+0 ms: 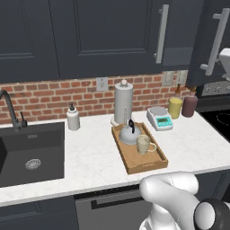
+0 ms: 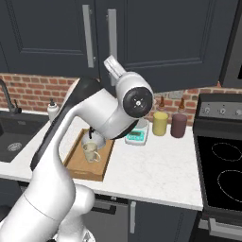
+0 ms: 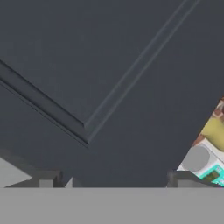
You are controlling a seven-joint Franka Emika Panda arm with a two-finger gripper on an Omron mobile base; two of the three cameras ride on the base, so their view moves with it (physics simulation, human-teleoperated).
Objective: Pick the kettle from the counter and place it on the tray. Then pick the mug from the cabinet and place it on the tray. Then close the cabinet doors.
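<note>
The wooden tray (image 1: 150, 165) lies on the white counter (image 1: 94, 157), set at a slant, its far end toward the brick wall and its near end close to the counter's front edge. On it stand both the kettle (image 1: 129, 134), at the far end, and the cream mug (image 1: 143, 144), just in front of the kettle, about the tray's middle. In the right base view most of the kettle shows behind the mug (image 2: 91, 151) on the tray (image 2: 78, 163).

Behind the tray's far end a paper-towel holder (image 1: 123, 102) stands upright near the wall. To the tray's right sits a small scale (image 1: 160, 118), then a yellow bottle (image 1: 175, 107) and a dark-red bottle (image 1: 189, 104) side by side against the wall. A soap dispenser (image 1: 72, 118) stands near the sink (image 1: 31, 152) at the counter's left end.

The arm reaches up to the cabinet doors (image 2: 142, 42). In the hand view the gripper (image 3: 118, 181) is close against a dark door panel (image 3: 96, 78), its fingertips (image 3: 49, 179) set wide apart with nothing between them. One door (image 1: 211, 40) at the right still stands swung out.
</note>
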